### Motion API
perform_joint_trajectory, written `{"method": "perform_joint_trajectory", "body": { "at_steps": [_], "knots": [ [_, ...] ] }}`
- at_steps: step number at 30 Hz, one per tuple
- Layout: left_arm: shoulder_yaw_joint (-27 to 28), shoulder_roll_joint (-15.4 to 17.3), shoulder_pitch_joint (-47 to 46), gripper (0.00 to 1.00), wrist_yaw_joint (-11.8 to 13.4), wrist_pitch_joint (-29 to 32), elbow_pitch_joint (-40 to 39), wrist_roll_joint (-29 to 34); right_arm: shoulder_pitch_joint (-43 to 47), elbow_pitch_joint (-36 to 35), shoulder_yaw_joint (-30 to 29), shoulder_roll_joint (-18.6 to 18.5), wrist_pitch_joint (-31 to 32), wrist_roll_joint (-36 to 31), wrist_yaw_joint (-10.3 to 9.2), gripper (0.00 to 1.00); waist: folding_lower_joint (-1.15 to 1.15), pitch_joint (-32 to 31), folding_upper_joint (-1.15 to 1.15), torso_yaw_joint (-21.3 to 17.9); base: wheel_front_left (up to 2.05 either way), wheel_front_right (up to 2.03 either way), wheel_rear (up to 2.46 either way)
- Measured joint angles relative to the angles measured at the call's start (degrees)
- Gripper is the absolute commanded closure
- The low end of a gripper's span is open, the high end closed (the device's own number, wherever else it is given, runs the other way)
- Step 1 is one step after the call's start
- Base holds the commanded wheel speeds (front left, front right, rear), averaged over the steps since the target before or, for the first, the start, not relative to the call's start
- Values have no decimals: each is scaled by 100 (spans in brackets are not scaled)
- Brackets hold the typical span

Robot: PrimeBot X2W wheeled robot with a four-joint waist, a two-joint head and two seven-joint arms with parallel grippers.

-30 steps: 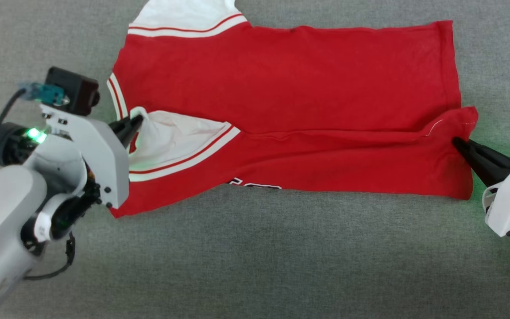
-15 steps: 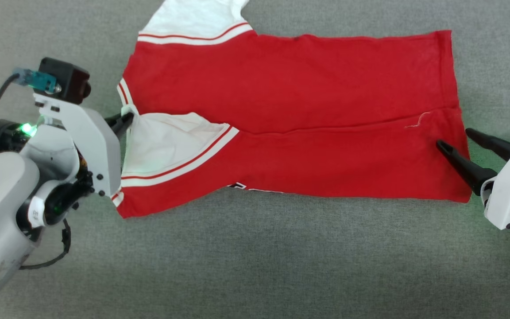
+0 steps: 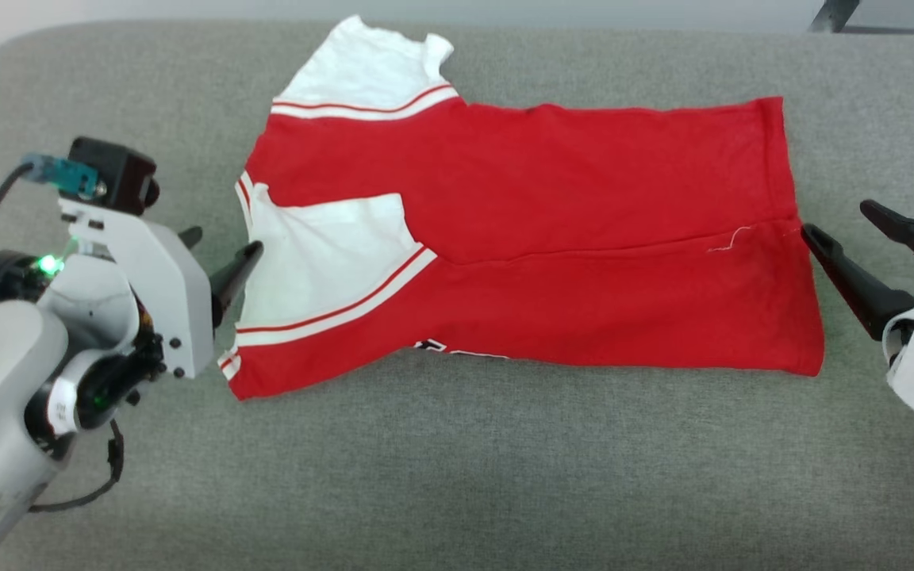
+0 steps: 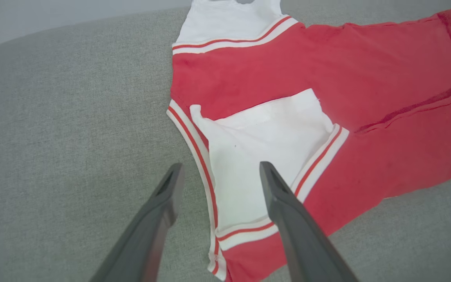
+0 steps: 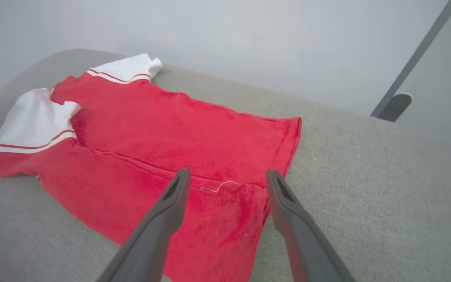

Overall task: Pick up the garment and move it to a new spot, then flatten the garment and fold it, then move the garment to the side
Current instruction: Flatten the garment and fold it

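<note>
One red short-sleeved jersey shirt with white sleeve ends and striped trim lies flat across the middle of the head view on one grey fabric cushion. Its lower long side is folded up over the body. Two sleeve ends show: the upper sleeve end at top centre, and the folded sleeve end on the red at centre left. Two grippers flank the shirt. The left gripper at the left edge and the right gripper at the right edge both have their fingers spread and empty, just beside the cloth.
</note>
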Motion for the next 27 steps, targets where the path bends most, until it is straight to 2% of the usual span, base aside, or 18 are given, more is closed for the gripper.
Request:
{"method": "perform_joint_trajectory", "body": {
  "at_steps": [6, 12, 15, 20, 27],
  "knots": [
    [103, 119, 260, 0, 145, -318, -311, -13, 349, -558, -257, 64, -750, -428, 0, 0, 0, -191, 0, -35, 0, 0, 0],
    [233, 226, 701, 0, 470, -635, -638, -131, 841, -891, -481, 244, -1458, -909, 0, 0, 0, -372, 0, -96, 0, 0, 0],
    [266, 293, 899, 0, 601, -602, -766, -291, 1093, -1032, -664, 372, -1715, -1148, 0, 0, 0, -455, 0, -130, 0, 0, 0],
    [277, 447, 983, 0, 716, -164, -844, -594, 1503, -1270, -858, 709, -1823, -1283, 0, 0, 0, -555, 0, -239, 0, 0, 0],
    [85, 590, 706, 0, 790, 1062, -604, -959, 1744, -1497, -901, 989, -1726, -1335, 0, 0, 0, -556, 0, -515, 0, 0, 0]
  ]
}}
